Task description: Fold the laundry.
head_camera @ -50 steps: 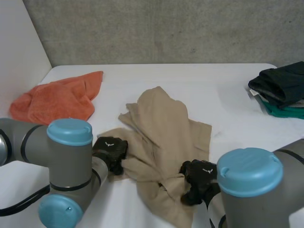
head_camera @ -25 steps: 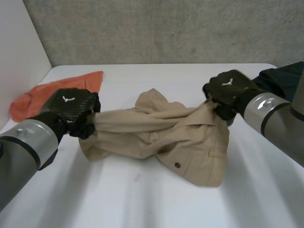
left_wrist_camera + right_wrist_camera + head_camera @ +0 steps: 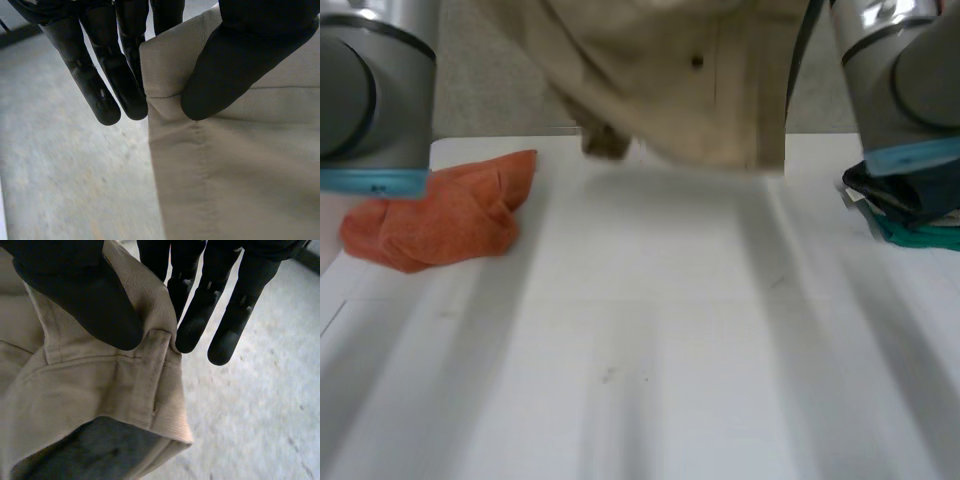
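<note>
Holding the beige twill garment [image 3: 680,90] up by two pinches like this, what would you worry about?

A slip, mostly. The left hand [image 3: 235,65] has only its thumb pressed onto the cloth right at a side edge, next to a seam, with the straight fingers [image 3: 95,75] behind. That is a thin bite. I'd judge that a quick swing could drag the edge out, so that side drops and the garment bunches again.

And the other side?

The right hand [image 3: 85,300] nips a corner at what looks like a belt loop, thumb against fingers [image 3: 235,305], the lining showing below. If it holds the loop more than the band, the cloth may twist as it comes down and land crooked.

Where does the garment hang?

Over the far edge of the white table [image 3: 650,350], apparently clear of it, with one button showing. The crumpled orange towel [image 3: 440,215] lies by the far left corner and the dark folded pile [image 3: 910,185] at the right edge; a wide lay-down could drape over either.

The arms?

The left arm [image 3: 370,90] and right arm [image 3: 900,80] are both raised, one at each side of the garment.
</note>
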Controlling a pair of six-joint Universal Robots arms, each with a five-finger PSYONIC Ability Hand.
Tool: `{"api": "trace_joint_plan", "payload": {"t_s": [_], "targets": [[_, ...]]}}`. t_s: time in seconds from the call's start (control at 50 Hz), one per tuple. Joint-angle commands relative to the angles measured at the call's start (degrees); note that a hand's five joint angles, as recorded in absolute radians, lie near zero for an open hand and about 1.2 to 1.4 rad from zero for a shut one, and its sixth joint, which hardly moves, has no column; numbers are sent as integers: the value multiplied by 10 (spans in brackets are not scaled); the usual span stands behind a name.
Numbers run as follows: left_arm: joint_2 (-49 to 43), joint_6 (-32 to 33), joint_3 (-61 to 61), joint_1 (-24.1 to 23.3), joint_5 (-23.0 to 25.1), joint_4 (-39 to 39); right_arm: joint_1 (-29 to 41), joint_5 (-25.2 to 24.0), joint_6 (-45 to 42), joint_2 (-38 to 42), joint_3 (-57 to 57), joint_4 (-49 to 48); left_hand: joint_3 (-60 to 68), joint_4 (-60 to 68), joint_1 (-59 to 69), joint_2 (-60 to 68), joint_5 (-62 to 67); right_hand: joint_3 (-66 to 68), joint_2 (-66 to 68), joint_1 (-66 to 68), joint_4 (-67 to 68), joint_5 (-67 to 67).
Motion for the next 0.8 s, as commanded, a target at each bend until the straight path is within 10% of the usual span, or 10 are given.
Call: {"api": "trace_joint_plan", "payload": {"t_s": [0.02, 0.26, 0.4, 0.62, 0.8], "targets": [[28, -3, -73, 4, -14, -83, -30, -113, 41, -8, 21, 61, 118, 113, 154, 114, 129, 121, 133, 165, 110, 120], [-24, 5, -353, -31, -8, -117, -51, -235, -84, 55, 211, 233, 118, 113, 154, 114, 129, 121, 133, 165, 110, 120], [-118, 72, -406, -32, -25, -70, -38, -189, -202, 115, 283, 240, 118, 113, 154, 114, 129, 121, 133, 165, 110, 120], [-15, 128, -432, -48, -51, -89, -40, -151, -26, 30, 314, 244, -443, -449, -408, -447, -432, -500, -488, -455, -510, -500], [52, 126, -449, -61, -53, -183, -46, -79, 119, -62, 358, 337, -506, -511, -470, -510, -495, -578, -566, -533, -588, -578]]}}
